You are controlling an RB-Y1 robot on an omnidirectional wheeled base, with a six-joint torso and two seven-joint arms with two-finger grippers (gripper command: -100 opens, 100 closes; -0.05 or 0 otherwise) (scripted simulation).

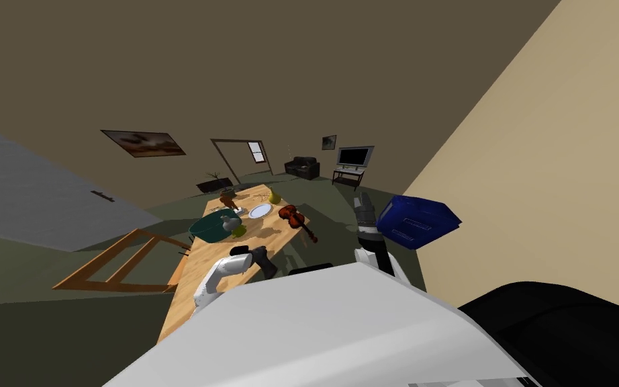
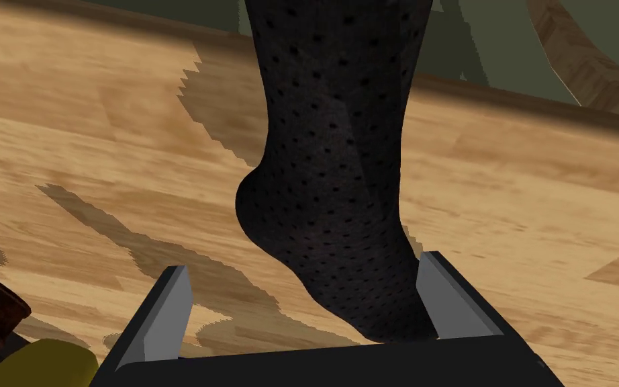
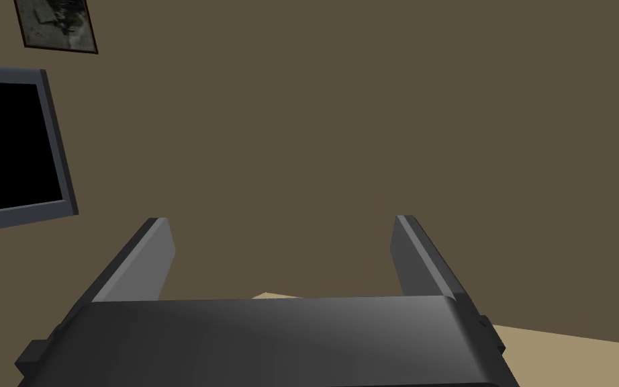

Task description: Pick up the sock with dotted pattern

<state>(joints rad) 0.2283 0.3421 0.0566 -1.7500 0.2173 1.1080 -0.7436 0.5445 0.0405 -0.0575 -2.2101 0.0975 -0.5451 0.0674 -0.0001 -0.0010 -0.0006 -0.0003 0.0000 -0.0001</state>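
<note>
The whole move turns on how the dotted sock (image 2: pixel 331 168) lies on the table (image 2: pixel 100 134) relative to the left gripper (image 2: pixel 305 263). In the left wrist view one end of the sock lies in the gap between the two fingers. Its long axis runs straight away from the gripper's body, in line with the fingers, towards the table's far edge. The fingers stand wide apart. The sock is off-centre in that gap: it lies against one finger, while bare table shows between it and the other finger (image 2: pixel 167 309). By my judgement, closing would pinch the sock across its narrow width, though it would be drawn sideways first. The left arm is plainly the nearer one, reaching over the table's near end. The right gripper (image 3: pixel 280 220) is raised off to the table's side, just beside a blue box (image 1: pixel 419 222). Its fingers are also wide apart, with nothing between them. By count there is one dark sock with darker dots, two grippers with two fingers each, and one table. Further along the table from the left gripper lie one violin (image 1: pixel 295 218), one white plate (image 1: pixel 259 211), one teal bowl (image 1: pixel 207 228) and one green cup (image 1: pixel 239 230). The few small things at the table's far end are too small to count surely; I would guess three.
</note>
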